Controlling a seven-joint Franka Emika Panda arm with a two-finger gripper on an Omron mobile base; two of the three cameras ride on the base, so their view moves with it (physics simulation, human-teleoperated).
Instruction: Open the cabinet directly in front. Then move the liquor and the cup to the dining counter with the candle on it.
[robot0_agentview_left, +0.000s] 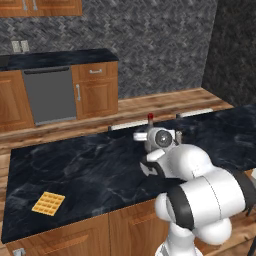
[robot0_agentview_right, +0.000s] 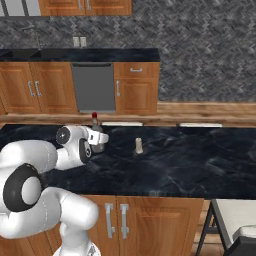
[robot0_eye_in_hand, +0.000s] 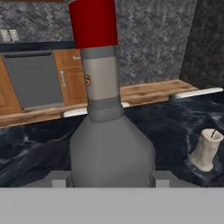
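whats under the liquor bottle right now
The liquor stands over the dining counter's black marble top, between the pincer fingers. Its base is hidden, so whether it rests on the marble cannot be told. A candle stands nearby.

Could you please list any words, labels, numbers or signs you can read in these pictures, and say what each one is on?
None can be read.
The liquor, held between the gripper fingers, has a plain grey body and red cap with a small red mark partly showing on the neck.
The candle and the waffle carry no text.

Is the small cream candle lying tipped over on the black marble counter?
No, the cream candle stands upright on the black marble counter.
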